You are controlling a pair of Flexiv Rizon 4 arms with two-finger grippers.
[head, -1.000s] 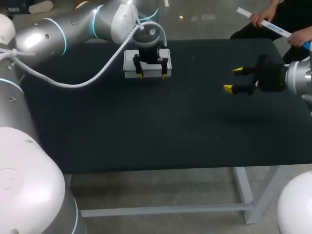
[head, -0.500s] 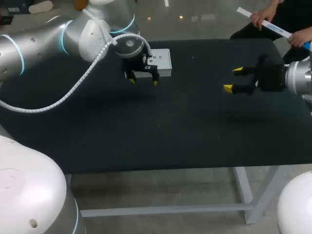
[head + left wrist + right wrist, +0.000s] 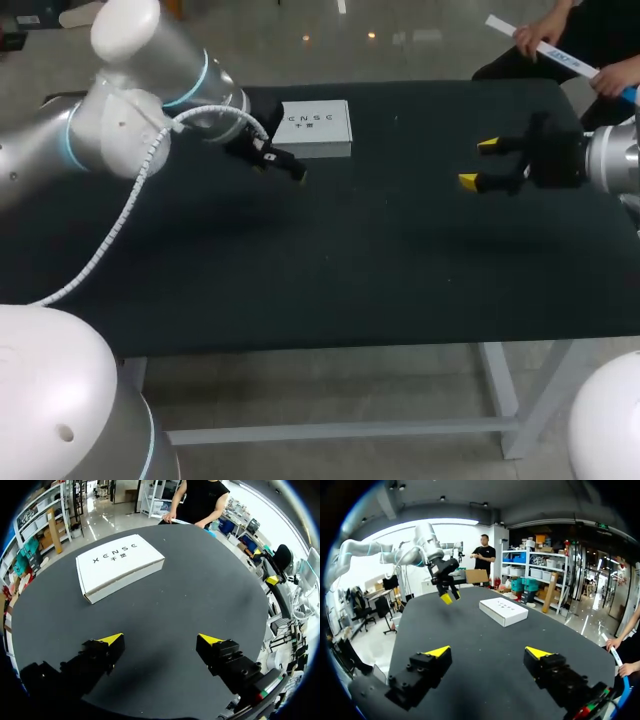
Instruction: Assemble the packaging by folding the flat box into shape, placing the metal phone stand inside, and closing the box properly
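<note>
A closed white box (image 3: 316,127) with print on its lid lies flat on the black table (image 3: 330,260) near the far edge. My left gripper (image 3: 283,164) hangs open just left of and in front of the box, not touching it. Seen from the left wrist, the box (image 3: 118,566) lies ahead of the open left gripper (image 3: 161,639), nothing between the fingers. My right gripper (image 3: 479,163) stands open at the table's right, empty. From the right wrist the box (image 3: 503,610) lies well ahead of the right gripper (image 3: 489,652), with my left gripper (image 3: 448,596) beside it. No metal phone stand shows.
A person's hands hold a white strip (image 3: 545,50) just beyond the far right corner of the table. The table's front edge (image 3: 330,350) runs across the lower middle of the head view.
My left gripper has drawn back from the box to the left, tilting as it went. The right arm has kept still.
</note>
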